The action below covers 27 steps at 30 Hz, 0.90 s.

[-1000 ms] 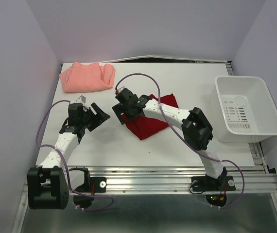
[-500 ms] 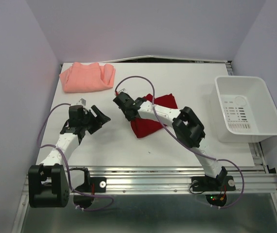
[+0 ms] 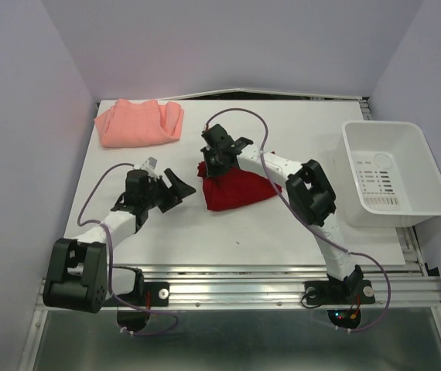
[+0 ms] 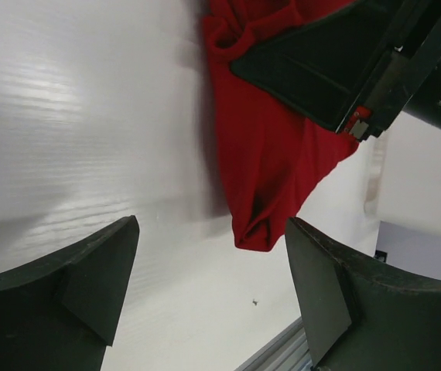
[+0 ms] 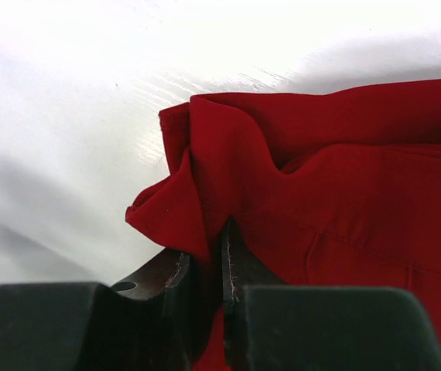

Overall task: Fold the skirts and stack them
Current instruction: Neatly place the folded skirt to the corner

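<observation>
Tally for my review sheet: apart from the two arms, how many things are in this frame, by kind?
Skirts: 2 (salmon-pink skirt, deep red skirt)
Bins: 1 (white bin)
Total: 3

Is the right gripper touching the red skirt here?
Touching. The right wrist view shows the right gripper pinching a fold of the red skirt.

White bin (image 3: 394,151) sits at table's (image 3: 305,124) right edge.
</observation>
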{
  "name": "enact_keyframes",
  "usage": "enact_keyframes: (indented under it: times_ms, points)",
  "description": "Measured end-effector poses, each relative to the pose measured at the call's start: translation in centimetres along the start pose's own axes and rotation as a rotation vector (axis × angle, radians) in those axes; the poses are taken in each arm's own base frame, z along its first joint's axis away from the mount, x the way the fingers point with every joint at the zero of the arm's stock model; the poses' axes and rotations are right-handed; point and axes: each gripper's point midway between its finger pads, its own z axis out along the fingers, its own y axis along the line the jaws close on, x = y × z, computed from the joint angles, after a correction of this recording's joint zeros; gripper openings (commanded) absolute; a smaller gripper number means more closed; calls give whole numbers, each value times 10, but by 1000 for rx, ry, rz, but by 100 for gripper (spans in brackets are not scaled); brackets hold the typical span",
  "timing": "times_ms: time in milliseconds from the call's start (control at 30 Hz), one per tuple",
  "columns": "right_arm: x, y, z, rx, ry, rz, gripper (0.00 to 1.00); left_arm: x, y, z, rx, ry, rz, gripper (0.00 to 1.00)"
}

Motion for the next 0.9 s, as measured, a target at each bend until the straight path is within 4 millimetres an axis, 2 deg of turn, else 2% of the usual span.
enact_keyframes:
  times_ms: [67, 133, 300, 367, 500, 567, 900]
  points:
    - [-3, 0, -1, -26, 5, 38, 1, 7, -7, 8, 21, 16, 6, 91]
    - [-7, 0, -2, -51, 6, 70, 1, 13, -11, 18, 30, 33, 7, 98]
    - [-16, 1, -4, -95, 2, 142, 1, 22, -18, 47, 14, 75, 15, 98]
    - [-20, 5, -4, -112, -6, 157, 1, 20, -27, 54, 31, 73, 25, 98]
    - [-25, 14, -6, -151, -20, 187, 1, 11, -59, 62, 119, 38, 52, 98]
    - [-29, 17, -8, -166, -27, 200, 1, 8, -65, 66, 138, 28, 56, 99]
    - [-38, 14, -8, -167, -47, 277, 1, 13, -48, 97, 86, 50, 2, 92]
